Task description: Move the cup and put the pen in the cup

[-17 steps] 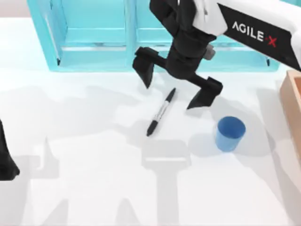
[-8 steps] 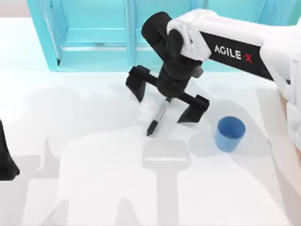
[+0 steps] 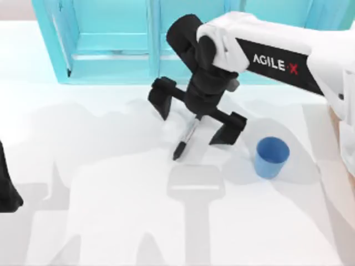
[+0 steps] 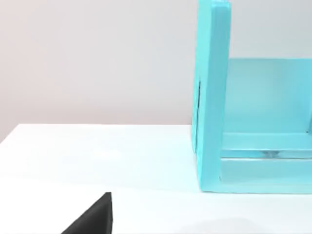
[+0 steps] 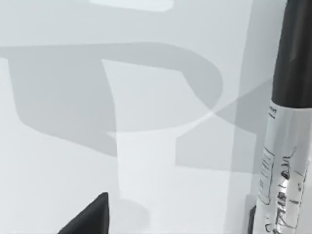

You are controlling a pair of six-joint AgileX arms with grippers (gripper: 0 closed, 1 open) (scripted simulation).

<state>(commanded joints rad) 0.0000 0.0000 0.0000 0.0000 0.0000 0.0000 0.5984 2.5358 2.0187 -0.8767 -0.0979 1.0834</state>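
The black pen (image 3: 184, 141) with its grey-white barrel lies slanted on the white table near the middle. My right gripper (image 3: 195, 115) hangs directly over the pen's far end, open, with one finger (image 3: 163, 100) on each side of it and nothing gripped. In the right wrist view the pen (image 5: 285, 156) runs close along one side, and a black fingertip (image 5: 90, 217) shows apart from it. The blue cup (image 3: 272, 157) stands upright to the right of the pen, clear of the gripper. My left arm (image 3: 6, 188) stays parked at the table's left edge.
A turquoise open-fronted shelf unit (image 3: 111, 50) runs along the back of the table and also appears as the shelf unit (image 4: 214, 97) in the left wrist view. A brown box edge (image 3: 343, 149) sits at the far right, beyond the cup.
My right gripper has come down and toward the front-left, from behind the pen to straddling its far end. In the last half second it barely moved. Pen and cup stayed put.
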